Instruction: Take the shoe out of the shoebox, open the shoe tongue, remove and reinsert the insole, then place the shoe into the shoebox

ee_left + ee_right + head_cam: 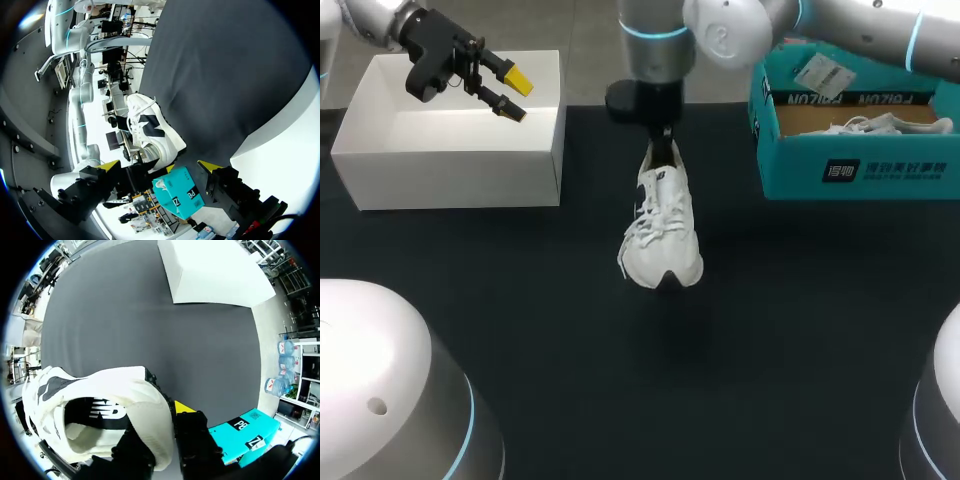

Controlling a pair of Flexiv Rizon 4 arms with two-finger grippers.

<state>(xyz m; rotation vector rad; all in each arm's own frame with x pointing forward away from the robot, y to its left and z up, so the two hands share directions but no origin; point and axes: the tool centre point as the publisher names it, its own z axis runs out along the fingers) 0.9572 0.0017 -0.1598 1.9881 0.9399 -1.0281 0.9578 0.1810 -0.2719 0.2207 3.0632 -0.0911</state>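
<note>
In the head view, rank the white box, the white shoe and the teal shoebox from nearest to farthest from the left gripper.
1. white box: at the table's left, right beneath the left gripper.
2. white shoe: mid-table, off to that gripper's right.
3. teal shoebox: at the table's right side, beyond the shoe.

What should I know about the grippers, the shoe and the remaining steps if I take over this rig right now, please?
Left gripper: open, empty, above the white box.
Right gripper: shut on the heel of the white shoe, mid-table.
Teal shoebox: at the table's right, holding a second shoe.
Done: shoe out of the shoebox, tongue opened, insole removed and reinserted.
To do: return the shoe to the shoebox.
</note>
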